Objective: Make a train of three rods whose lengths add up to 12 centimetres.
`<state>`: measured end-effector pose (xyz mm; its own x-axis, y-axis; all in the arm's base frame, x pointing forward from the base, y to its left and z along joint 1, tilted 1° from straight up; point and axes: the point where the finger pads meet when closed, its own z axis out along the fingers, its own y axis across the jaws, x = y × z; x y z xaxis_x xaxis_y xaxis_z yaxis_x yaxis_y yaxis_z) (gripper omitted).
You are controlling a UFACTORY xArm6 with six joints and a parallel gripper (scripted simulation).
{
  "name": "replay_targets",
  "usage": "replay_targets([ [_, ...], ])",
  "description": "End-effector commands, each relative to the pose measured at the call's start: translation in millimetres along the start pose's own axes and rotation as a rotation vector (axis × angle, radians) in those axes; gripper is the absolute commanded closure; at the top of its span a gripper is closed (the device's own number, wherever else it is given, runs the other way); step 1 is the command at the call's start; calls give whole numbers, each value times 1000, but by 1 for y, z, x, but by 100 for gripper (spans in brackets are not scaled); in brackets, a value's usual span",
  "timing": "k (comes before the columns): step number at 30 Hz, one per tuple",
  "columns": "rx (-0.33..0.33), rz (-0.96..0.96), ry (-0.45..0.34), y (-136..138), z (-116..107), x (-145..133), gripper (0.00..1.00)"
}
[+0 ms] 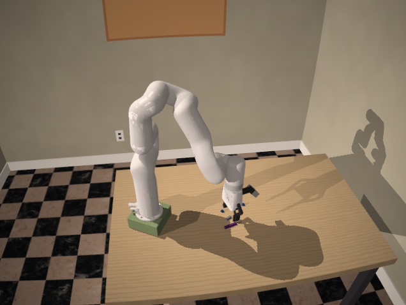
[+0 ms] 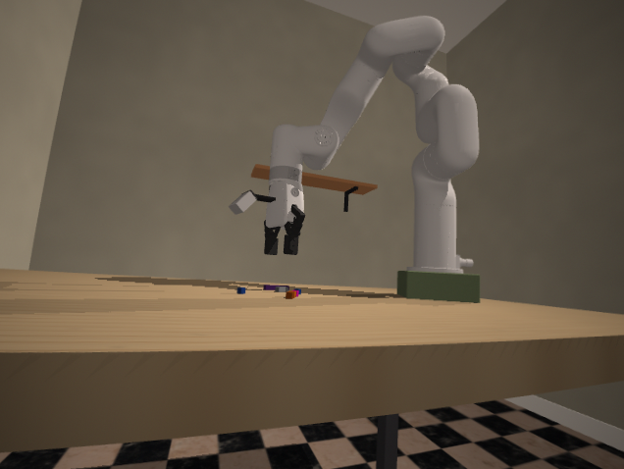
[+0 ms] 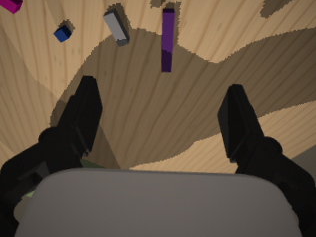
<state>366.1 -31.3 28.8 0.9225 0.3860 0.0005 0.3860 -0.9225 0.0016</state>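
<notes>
My gripper [image 1: 236, 217] [image 2: 281, 249] [image 3: 161, 95] is open and empty, above the table. Ahead of its fingers in the wrist view, a purple rod [image 1: 230, 225] [image 2: 270, 286] [image 3: 168, 39] lies flat. A grey rod [image 1: 228, 217] [image 2: 282, 289] [image 3: 116, 28] lies beside it, turned at an angle to it, with a gap. A magenta rod [image 2: 296, 293] [image 3: 10, 4] and an orange rod [image 2: 290, 294] lie end to end; any small gap is too small to tell. The arm hides the orange rod in the top view.
One blue rod [image 1: 222, 211] [image 3: 62, 34] lies between the grey and magenta rods. Another blue rod [image 1: 243, 204] [image 2: 240, 290] lies apart, beyond the gripper in the top view. The arm's green base block [image 1: 149, 224] [image 2: 439, 286] stands on the table. The arm's shadow covers part of the table.
</notes>
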Motion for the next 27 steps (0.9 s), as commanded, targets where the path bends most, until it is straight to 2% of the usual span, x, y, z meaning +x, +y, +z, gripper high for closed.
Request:
replay_targets([
  [1, 9, -31, 7, 2, -1, 0, 0],
  [6, 9, -41, 7, 3, -1, 0, 0],
  [7, 9, -41, 7, 3, -1, 0, 76],
  [27, 9, -41, 7, 3, -1, 0, 76],
])
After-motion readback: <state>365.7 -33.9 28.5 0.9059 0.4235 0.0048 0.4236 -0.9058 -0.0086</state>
